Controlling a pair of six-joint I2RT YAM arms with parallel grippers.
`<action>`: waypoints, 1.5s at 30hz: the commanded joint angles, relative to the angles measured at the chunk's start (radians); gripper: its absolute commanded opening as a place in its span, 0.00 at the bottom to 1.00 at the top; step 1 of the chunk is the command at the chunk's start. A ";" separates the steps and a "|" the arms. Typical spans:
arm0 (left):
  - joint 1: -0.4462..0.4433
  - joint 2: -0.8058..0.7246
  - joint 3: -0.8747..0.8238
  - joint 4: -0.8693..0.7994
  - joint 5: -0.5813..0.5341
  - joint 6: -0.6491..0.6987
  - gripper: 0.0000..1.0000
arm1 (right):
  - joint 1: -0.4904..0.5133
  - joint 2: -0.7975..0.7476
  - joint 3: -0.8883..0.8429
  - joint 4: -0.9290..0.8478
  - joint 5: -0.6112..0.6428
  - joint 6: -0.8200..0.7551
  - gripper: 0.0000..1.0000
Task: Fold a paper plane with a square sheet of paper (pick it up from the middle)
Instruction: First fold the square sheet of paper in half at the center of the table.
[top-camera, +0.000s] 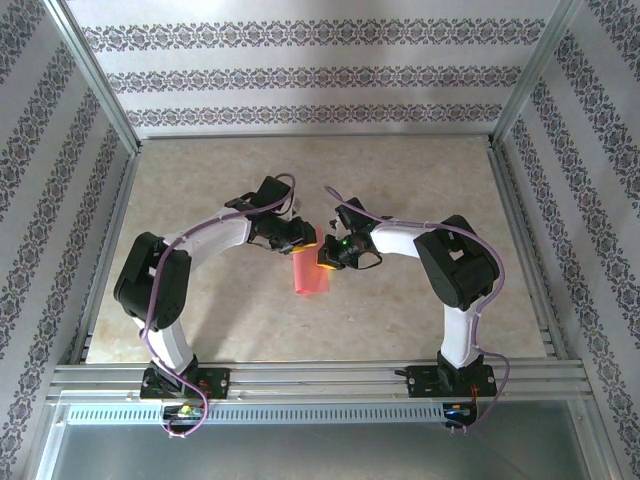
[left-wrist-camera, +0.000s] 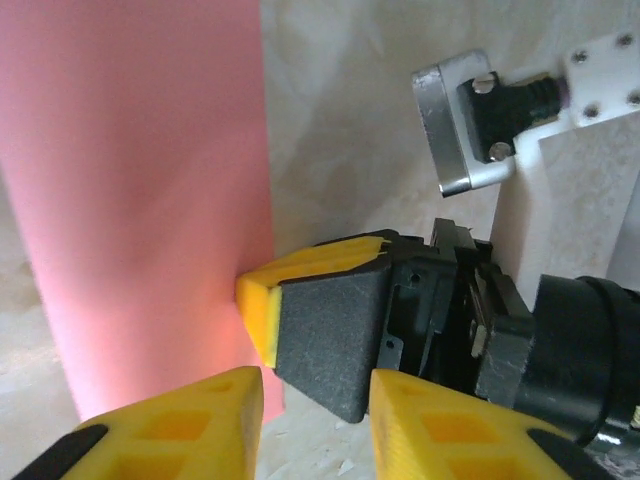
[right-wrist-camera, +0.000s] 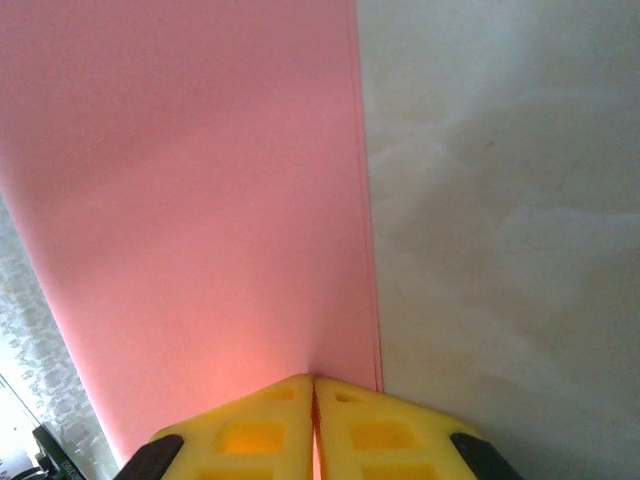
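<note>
Pink sheet of paper (top-camera: 308, 275) folded long, lying mid table between arms. Right gripper (right-wrist-camera: 314, 382) pinched tight on paper near the middle of its right long edge. Left gripper (left-wrist-camera: 318, 385) fingers apart, well above paper.

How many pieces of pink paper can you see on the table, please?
1. The pink paper, folded into a narrow strip, is mid-table between the arms, its right long edge pinched near the middle by the right gripper. Folded layers could hide another sheet.
</note>
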 joint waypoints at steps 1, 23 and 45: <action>-0.007 0.045 0.014 -0.009 0.046 -0.007 0.32 | 0.020 0.101 -0.042 -0.099 0.166 -0.015 0.11; -0.008 0.138 -0.004 -0.129 -0.143 0.093 0.26 | 0.023 0.111 -0.039 -0.123 0.193 -0.010 0.12; 0.068 0.051 -0.094 -0.039 -0.075 0.238 0.27 | 0.008 0.103 -0.042 -0.161 0.221 -0.026 0.11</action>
